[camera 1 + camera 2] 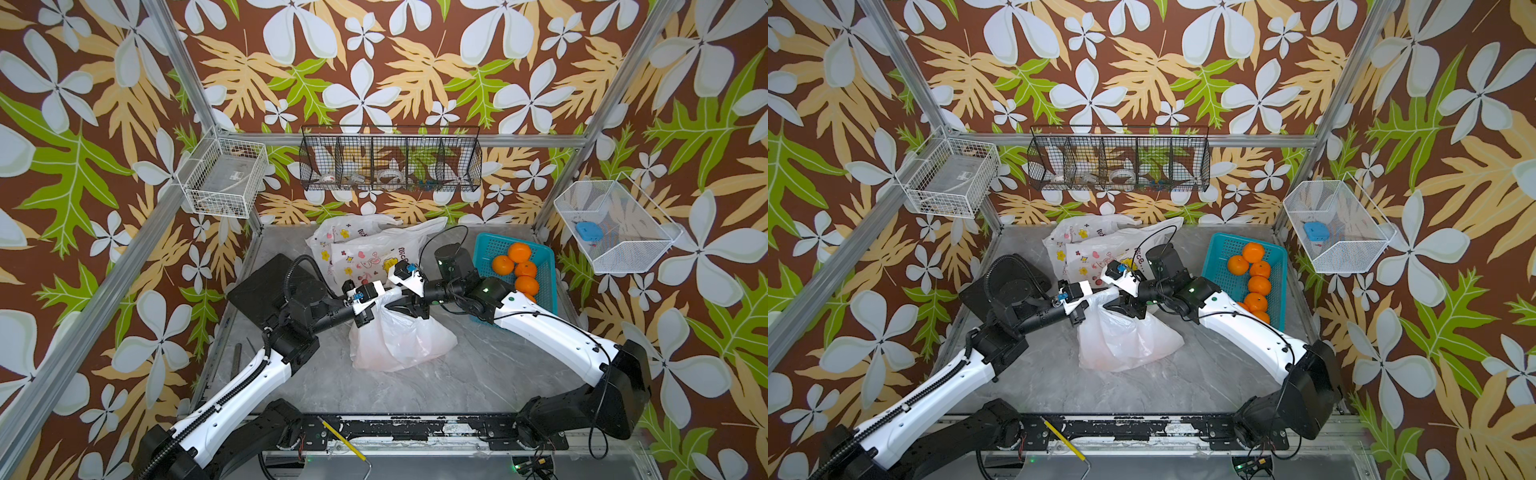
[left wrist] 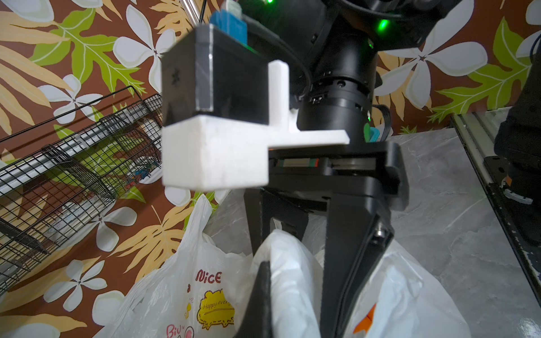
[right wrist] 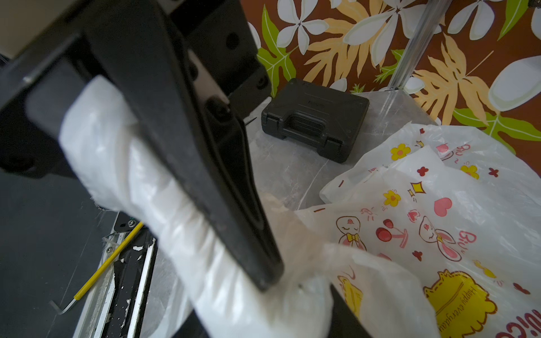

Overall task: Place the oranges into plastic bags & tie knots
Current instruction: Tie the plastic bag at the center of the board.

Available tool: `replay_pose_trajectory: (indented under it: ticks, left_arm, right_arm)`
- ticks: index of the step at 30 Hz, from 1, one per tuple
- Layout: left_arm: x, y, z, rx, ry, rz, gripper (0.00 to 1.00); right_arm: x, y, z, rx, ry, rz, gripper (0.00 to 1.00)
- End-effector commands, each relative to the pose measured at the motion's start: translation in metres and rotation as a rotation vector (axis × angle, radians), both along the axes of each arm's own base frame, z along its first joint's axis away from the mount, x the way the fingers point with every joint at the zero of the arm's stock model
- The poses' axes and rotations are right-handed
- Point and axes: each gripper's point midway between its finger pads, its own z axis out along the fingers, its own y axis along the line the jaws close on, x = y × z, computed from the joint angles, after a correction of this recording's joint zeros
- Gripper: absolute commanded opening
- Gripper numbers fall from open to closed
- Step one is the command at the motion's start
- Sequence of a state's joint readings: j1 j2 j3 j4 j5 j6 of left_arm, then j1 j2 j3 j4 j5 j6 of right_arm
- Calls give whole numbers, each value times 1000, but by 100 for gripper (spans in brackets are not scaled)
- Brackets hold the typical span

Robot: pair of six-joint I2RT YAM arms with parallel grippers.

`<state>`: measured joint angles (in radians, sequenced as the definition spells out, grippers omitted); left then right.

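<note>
Only top views show oranges (image 1: 519, 252) in teal basket (image 1: 488, 245); wrist cams don't.

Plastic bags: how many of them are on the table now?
3. The front bag lies mid-table. The middle bag and the rear bag lie overlapping just behind it. Another could be hidden beneath them.

Left arm (image 1: 232, 390), right arm (image 1: 548, 328) reach to frame centre, wrists nearly meeting. Left gripper (image 1: 364, 316) clamped on bag (image 1: 399, 340) - right gripper (image 1: 401, 306) jaws parted.
</note>
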<state>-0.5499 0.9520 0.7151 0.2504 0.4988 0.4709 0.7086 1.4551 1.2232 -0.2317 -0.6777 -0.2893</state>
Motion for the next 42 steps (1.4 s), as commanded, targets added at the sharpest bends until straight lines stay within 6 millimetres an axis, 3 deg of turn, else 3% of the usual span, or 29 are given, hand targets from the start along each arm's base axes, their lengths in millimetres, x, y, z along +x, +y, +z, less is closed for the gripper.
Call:
replay_pose_trajectory:
  ticks: [1,5,11,15,22,30,33,37,42]
  left_arm:
    - [3,3,7,-29,6,30,0]
    - [3,5,6,-49,34,53,0]
    - [2,6,2,-80,92,78,0]
    - [-1,5,-1,-87,106,81,0]
    - [-4,6,8,-159,114,86,0]
    - [6,17,12,-152,70,175,0]
    - [6,18,11,-132,58,178,0]
    - [5,17,8,-112,50,171,0]
    - [3,17,8,-100,31,164,0]
  right_arm:
    - [9,3,3,11,-26,-60,47]
    - [24,-1,7,31,-55,-164,42]
    - [46,-19,37,143,-171,-363,30]
    - [50,-27,53,189,-222,-409,20]
    - [57,-37,65,218,-275,-483,18]
    - [15,-44,46,94,-241,-314,45]
    - [-2,-58,53,65,-252,-280,61]
    - [-14,-82,79,102,-268,-246,79]
    - [-12,-82,94,143,-221,-174,84]
